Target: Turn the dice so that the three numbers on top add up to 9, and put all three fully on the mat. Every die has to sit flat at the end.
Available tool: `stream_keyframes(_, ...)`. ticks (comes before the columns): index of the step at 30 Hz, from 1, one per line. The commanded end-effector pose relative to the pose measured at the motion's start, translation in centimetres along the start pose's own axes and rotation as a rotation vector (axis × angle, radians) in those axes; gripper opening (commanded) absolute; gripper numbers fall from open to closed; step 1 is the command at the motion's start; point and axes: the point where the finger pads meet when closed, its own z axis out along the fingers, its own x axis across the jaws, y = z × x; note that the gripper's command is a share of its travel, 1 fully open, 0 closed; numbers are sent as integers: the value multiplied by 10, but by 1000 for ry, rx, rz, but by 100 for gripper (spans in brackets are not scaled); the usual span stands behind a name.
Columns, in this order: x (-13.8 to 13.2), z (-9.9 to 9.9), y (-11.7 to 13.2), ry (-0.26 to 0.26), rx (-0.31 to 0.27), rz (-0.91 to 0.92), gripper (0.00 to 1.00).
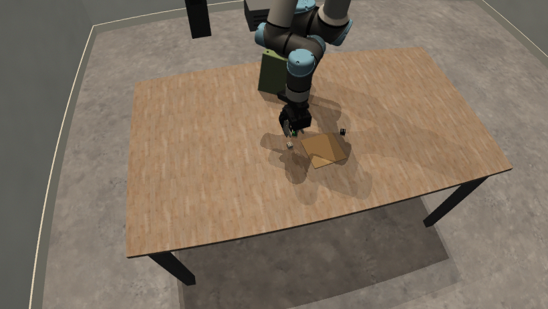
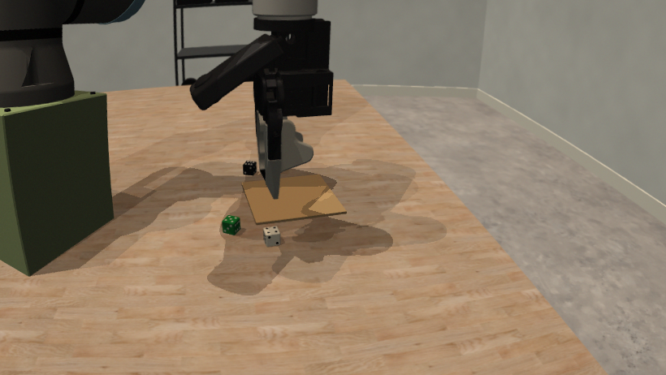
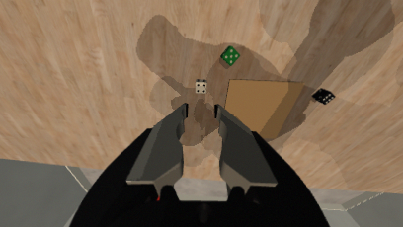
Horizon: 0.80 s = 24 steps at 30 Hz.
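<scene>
Gripper (image 3: 200,113): I read the jaws as drawn in to a narrow gap with nothing between them; wood grain shows through the gap in the wrist view. It hangs above the table, pointing down, fingertips clear of the surface.
Mat (image 2: 298,204): I see it flat on the table (image 1: 199,153), tan, no die on it.
Green die (image 2: 231,225): on bare wood just off the mat's near-left corner in the exterior view; sits flat, top face five in the wrist view.
White die (image 2: 271,235): on bare wood, near the green die and close to the mat's edge; sits flat, top face four.
Black die (image 2: 249,167): on bare wood beyond the mat's far corner, apart from the other two; I cannot read its top face reliably.
Arm base (image 2: 51,177): green block at the table's back edge.
</scene>
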Motion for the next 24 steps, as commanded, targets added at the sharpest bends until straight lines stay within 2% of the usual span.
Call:
stream_keyframes(1,0,3,0,-1,-1,0,21)
stream_keyframes(24,0,33,0,-1,-1,0,21)
